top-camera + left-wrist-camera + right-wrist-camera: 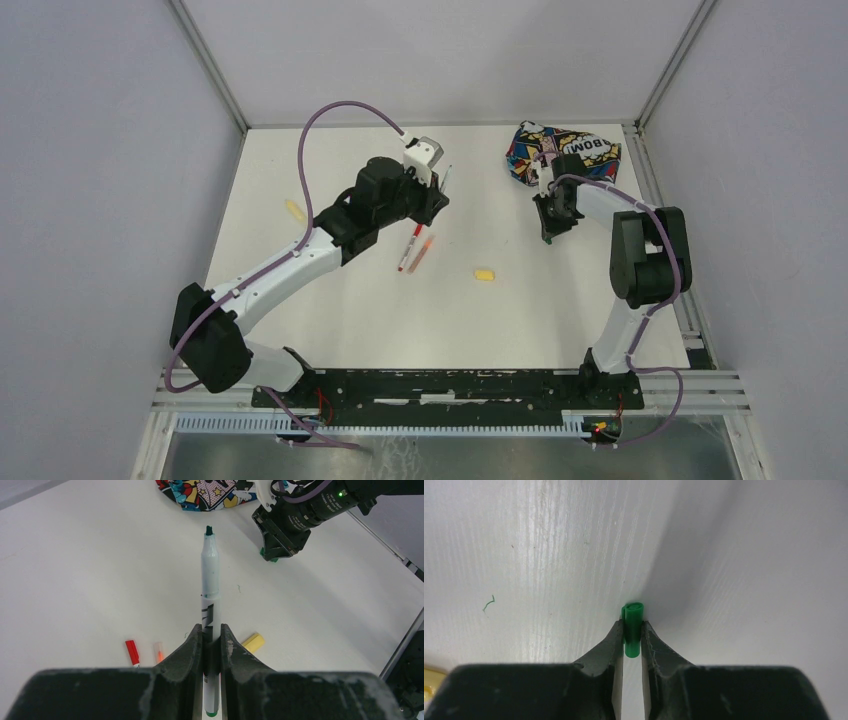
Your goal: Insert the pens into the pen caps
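Left gripper point(211, 629) half-hides green pen point(210, 570) — right gripper point(631, 625), green cap point(634, 609) (partly).

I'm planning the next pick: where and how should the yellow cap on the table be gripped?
Probably from straight above, jaws across the yellow cap at its middle, closing on its long sides. It lies flat on the table with nothing touching it, and that leaves its ends free.
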### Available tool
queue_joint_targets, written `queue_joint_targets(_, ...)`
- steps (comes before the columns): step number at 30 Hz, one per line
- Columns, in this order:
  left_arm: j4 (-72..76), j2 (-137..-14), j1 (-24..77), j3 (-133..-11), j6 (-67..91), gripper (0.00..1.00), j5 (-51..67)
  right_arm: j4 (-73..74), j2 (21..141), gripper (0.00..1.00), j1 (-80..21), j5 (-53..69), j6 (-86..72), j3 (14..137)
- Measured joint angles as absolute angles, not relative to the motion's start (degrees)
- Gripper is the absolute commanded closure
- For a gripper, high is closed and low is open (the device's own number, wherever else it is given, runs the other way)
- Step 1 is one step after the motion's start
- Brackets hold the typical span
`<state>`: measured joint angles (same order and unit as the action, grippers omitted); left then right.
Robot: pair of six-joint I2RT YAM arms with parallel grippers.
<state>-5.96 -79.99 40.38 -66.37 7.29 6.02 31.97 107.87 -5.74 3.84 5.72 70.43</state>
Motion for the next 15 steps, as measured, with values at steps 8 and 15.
queue_joint_targets(8,-5.93,-79.99,40.38,-66.37,7.29,0.98,6.22,29.15,102.83,0.84,-5.91,7.25,4.34,68.51)
queue_joint_targets(15,-5.56,-79.88,40.38,-66.32,7.16,0.98,9.78,23.79,94.39,0.85,-5.91,14.17,2.37,65.6)
